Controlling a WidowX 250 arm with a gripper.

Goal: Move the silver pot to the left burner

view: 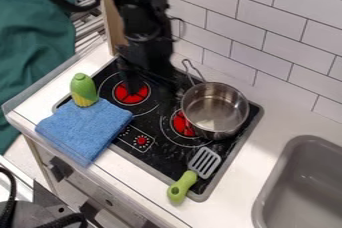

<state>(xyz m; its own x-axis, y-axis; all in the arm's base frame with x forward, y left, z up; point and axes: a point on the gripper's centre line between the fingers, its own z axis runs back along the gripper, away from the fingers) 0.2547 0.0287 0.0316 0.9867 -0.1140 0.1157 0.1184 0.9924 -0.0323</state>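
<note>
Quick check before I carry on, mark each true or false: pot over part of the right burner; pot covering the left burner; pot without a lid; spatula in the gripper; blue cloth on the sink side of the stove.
1. The silver pot stands over part of the right burner. True.
2. The pot covers the left burner. False: the left burner has no pot on it.
3. The pot has no lid on. True.
4. The spatula is in the gripper. False: the spatula lies at the stove's front edge.
5. The blue cloth is on the sink side. False: the cloth lies at the opposite side.
</note>
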